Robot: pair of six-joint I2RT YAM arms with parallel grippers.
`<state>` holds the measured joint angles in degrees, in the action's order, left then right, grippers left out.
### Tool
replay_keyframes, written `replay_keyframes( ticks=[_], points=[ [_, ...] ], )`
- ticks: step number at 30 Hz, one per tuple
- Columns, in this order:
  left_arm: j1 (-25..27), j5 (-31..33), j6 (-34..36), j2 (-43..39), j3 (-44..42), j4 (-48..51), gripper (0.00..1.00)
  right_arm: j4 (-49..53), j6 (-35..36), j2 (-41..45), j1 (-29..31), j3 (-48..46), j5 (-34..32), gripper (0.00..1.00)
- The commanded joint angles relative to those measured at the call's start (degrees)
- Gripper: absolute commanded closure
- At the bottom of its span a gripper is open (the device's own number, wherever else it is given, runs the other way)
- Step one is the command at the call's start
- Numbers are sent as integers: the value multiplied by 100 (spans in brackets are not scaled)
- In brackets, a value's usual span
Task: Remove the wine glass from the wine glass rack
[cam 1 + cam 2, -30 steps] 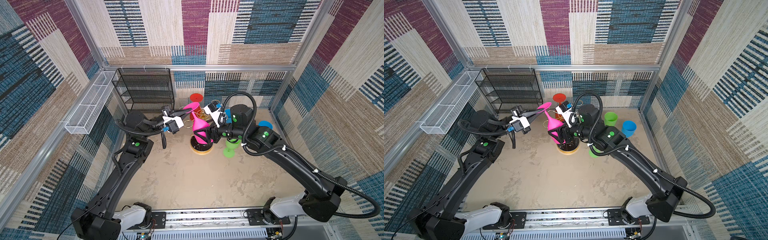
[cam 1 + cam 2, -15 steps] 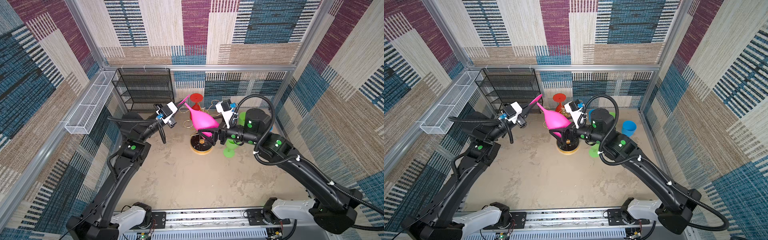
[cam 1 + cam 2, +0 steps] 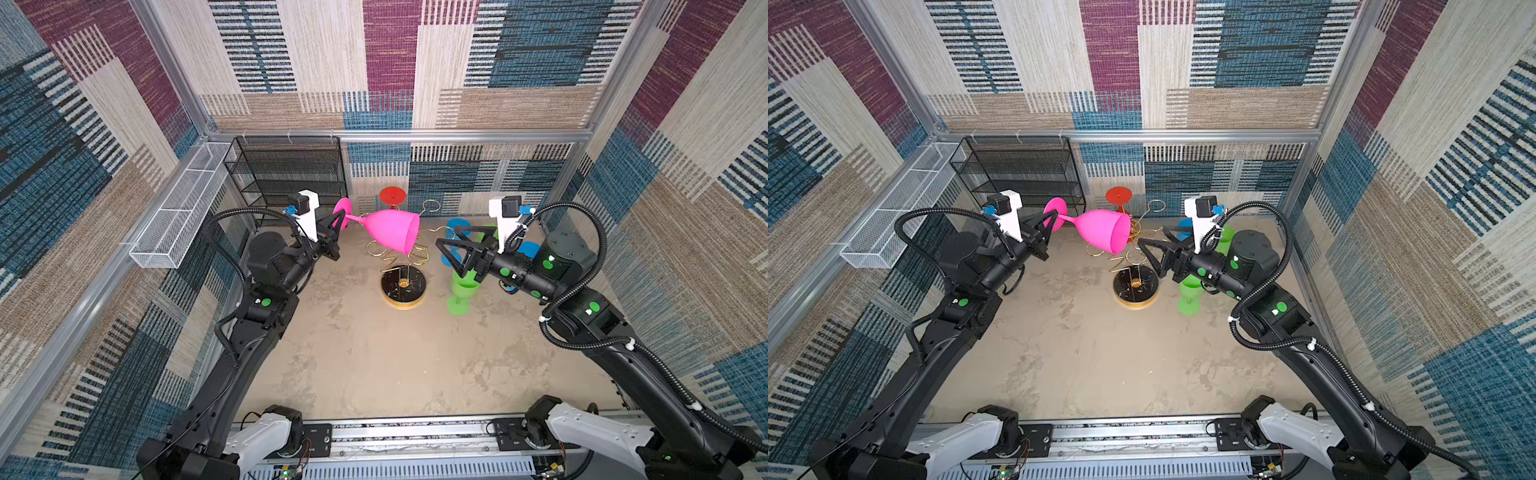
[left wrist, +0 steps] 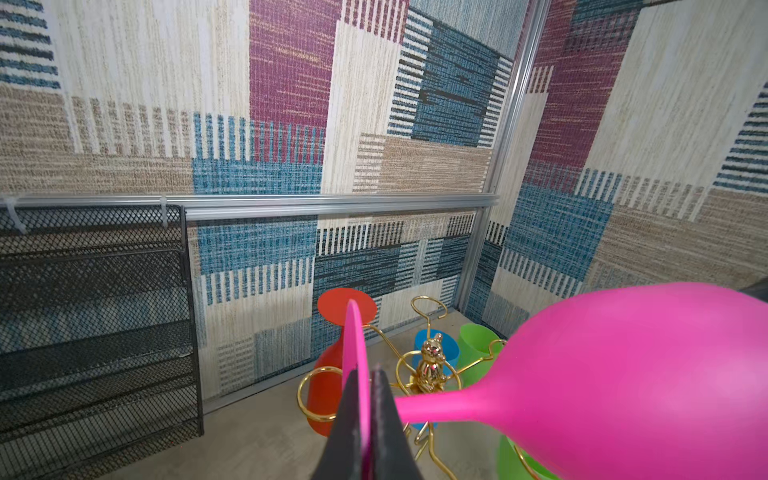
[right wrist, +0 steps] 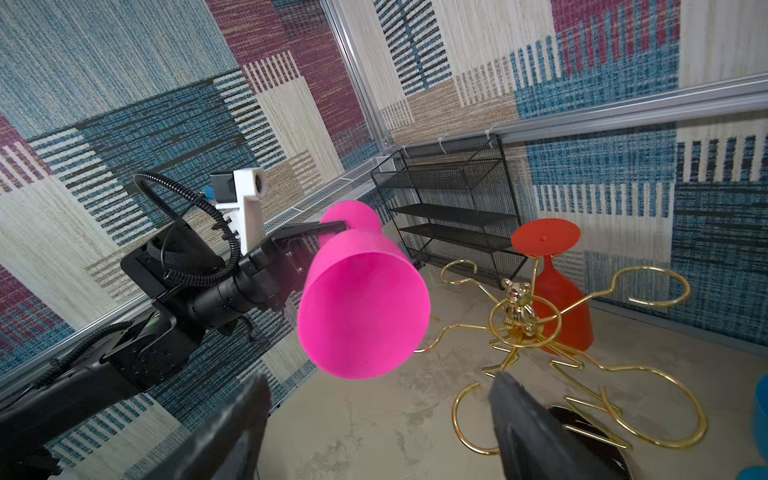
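Progress, near done: pulled glass [image 3: 392, 235] off rack [image 3: 403, 291], upper centre, foot pinched in left gripper [image 3: 341, 218]; drew right gripper [image 3: 446, 235] back, spread, empty.

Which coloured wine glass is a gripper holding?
The pink wine glass, held sideways by its foot in the left gripper; the red wine glass and others are ungripped.

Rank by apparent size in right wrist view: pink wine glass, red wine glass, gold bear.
1. pink wine glass, largest, though nearest the camera
2. red wine glass
3. gold bear, smallest
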<state>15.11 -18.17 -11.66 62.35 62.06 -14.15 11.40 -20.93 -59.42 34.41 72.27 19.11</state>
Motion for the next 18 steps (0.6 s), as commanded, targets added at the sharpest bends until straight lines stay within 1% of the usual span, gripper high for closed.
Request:
replay_keyframes(
  ticks=[1,4,9,14,16,18],
  points=[
    [-8,12,-521,-63,-51,-448,100,-296,-192,-155,-22,23,153,22],
    [-8,-115,-481,-69,-30,-351,100,-393,-226,-410,-22,-22,-15,25],
    [-8,-213,-416,-116,-23,-280,100,-872,-413,-892,-6,46,165,29],
    [-17,-205,-315,-194,-86,-178,100,-1097,-507,-1417,3,408,458,39],
    [-17,-195,-293,-222,-134,-175,100,-1105,-508,-1558,38,513,471,43],
    [-17,-208,-291,-233,-164,-186,100,-1105,-520,-1657,78,592,490,50]
  ],
)
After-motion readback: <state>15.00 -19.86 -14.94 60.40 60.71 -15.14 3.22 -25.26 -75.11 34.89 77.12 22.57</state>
